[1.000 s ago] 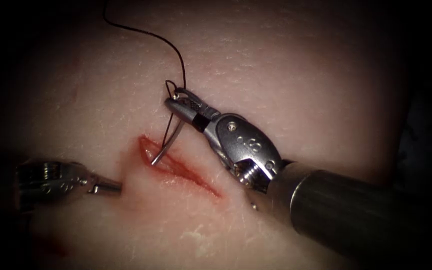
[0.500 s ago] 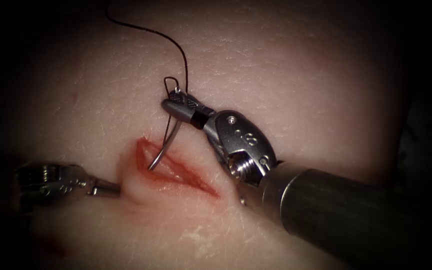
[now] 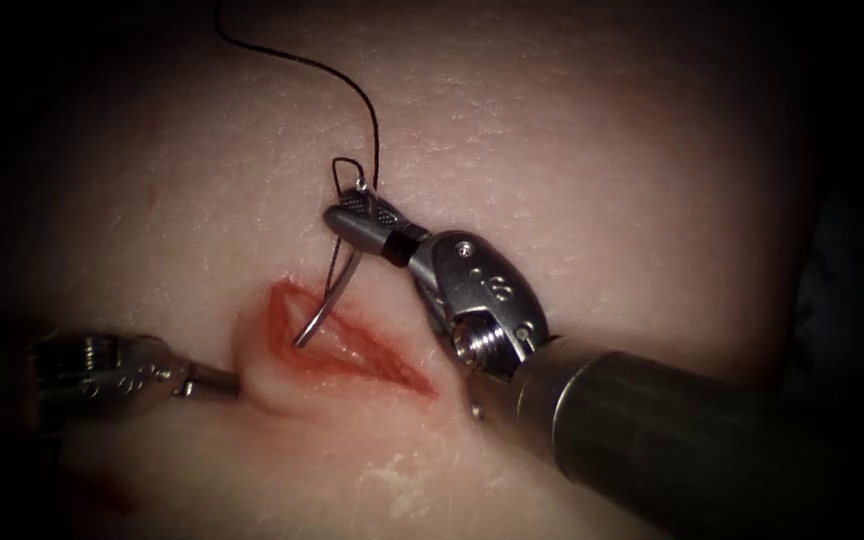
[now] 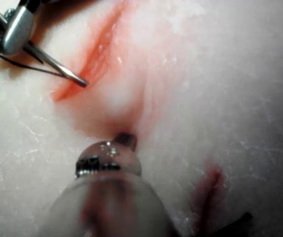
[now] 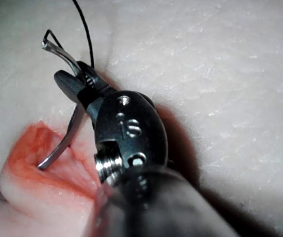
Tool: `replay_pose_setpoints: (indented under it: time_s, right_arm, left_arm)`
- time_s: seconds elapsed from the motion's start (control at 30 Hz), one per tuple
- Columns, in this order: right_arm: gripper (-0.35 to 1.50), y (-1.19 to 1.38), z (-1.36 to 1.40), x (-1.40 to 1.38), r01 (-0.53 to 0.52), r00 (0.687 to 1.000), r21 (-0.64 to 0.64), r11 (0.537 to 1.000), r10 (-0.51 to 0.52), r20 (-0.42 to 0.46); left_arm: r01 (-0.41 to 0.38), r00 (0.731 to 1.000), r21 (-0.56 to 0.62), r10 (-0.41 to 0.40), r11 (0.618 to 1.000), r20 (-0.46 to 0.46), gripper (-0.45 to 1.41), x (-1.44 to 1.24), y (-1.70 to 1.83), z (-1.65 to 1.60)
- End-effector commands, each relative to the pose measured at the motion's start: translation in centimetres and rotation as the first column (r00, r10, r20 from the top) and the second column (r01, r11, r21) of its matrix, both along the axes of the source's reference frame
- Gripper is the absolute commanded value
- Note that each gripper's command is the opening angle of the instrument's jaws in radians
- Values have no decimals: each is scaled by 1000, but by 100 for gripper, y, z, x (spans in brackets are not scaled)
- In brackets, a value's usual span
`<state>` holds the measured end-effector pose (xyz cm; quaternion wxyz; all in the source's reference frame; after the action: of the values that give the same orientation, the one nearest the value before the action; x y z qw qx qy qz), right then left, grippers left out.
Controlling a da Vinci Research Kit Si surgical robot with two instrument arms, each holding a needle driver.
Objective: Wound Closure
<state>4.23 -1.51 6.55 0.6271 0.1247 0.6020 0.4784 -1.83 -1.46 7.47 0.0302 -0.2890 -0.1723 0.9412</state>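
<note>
The cut [image 3: 347, 345] has no stitches yet: the right tool [image 3: 357, 222] grips the needle [image 3: 327, 300] near its thread end, tip just below it in the open cut, while the left tool [image 3: 214, 380] pinches the tissue [image 3: 572, 180] beside it.

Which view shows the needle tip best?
Right wrist view: the needle, gripped near its thread end by the right tool, shows tip in the cut. The endoscope view shows the same, smaller. The left wrist view shows the tip at the cut's edge.

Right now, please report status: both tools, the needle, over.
Right tool shut on needle near thread end. Needle tip in the cut. Left tool grips tissue left of cut. Nothing blocking.
</note>
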Motion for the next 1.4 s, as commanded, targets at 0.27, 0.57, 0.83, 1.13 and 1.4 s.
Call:
replay_pose_setpoints:
  time_s: [0.27,0.57,0.83,1.13,1.4]
  right_arm:
    - [-35,-13,5,12,-15,996,99,995,23,-82]
    - [-35,-30,5,30,22,971,236,971,36,-238]
    - [-35,-51,-10,43,46,951,335,941,61,-302]
    - [-35,-74,-11,52,78,935,432,898,85,-345]
    - [-35,-88,-18,70,124,920,451,884,68,-385]
  left_arm:
    - [0,1000,4,0,1000,0,-45,-6,-5,9]
    - [1,1000,8,-1,1000,2,-45,-9,-4,10]
    - [4,1000,11,-4,1000,2,-45,-11,1,12]
    - [7,1000,13,-7,1000,0,-45,-15,5,13]
    - [9,1000,13,-9,1000,-1,-45,-16,6,15]
